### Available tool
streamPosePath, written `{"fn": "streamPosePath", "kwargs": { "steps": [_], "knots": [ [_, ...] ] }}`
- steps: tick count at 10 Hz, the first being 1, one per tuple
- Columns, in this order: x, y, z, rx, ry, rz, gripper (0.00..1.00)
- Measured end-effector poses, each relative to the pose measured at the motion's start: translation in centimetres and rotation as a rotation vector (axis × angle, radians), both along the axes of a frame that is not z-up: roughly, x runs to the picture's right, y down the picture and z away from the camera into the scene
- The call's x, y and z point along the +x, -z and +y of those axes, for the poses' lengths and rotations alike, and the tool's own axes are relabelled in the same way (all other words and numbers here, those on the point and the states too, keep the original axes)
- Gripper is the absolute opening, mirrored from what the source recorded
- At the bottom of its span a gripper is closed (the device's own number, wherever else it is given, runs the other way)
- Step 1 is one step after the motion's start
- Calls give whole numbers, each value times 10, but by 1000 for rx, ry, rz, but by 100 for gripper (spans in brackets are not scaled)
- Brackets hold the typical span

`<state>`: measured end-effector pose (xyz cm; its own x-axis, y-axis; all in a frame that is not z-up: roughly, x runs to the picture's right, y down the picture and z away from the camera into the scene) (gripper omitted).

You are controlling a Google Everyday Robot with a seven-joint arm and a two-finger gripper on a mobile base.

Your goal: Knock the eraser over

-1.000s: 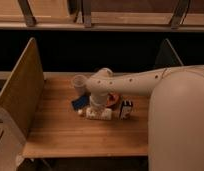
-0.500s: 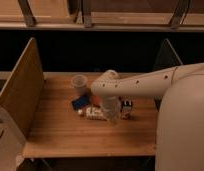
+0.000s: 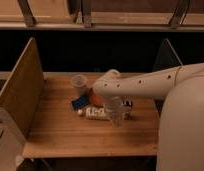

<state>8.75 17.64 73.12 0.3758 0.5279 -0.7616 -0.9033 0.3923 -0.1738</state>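
The eraser (image 3: 127,105) is a small dark block with a white face. It stands on the wooden table (image 3: 60,135), just right of my wrist. My gripper (image 3: 116,119) hangs from the white arm (image 3: 145,85) that reaches in from the right. It is low over the table, at the right end of the white labelled bottle (image 3: 94,113) and a little left of and in front of the eraser. I cannot tell whether it touches the eraser.
A translucent cup (image 3: 79,82) stands at the back left of the group. A flat blue object (image 3: 80,103) lies in front of it. An orange dish (image 3: 97,99) is partly hidden behind my arm. Wooden side panels (image 3: 20,95) wall the table left and right.
My gripper has moved to the right and toward the table's front edge, from over the orange dish to the bottle's right end beside the eraser. The objects look unmoved.
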Motion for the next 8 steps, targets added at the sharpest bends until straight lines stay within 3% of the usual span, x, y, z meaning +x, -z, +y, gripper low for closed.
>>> {"fn": "streamPosePath", "kwargs": {
  "steps": [2,3,5,8],
  "knots": [
    [4,-12,6,-47,-43,15,0],
    [19,-16,17,-96,-81,49,0],
    [45,-14,28,-154,-121,112,0],
    [89,-6,36,-208,-148,234,0]
  ]
}}
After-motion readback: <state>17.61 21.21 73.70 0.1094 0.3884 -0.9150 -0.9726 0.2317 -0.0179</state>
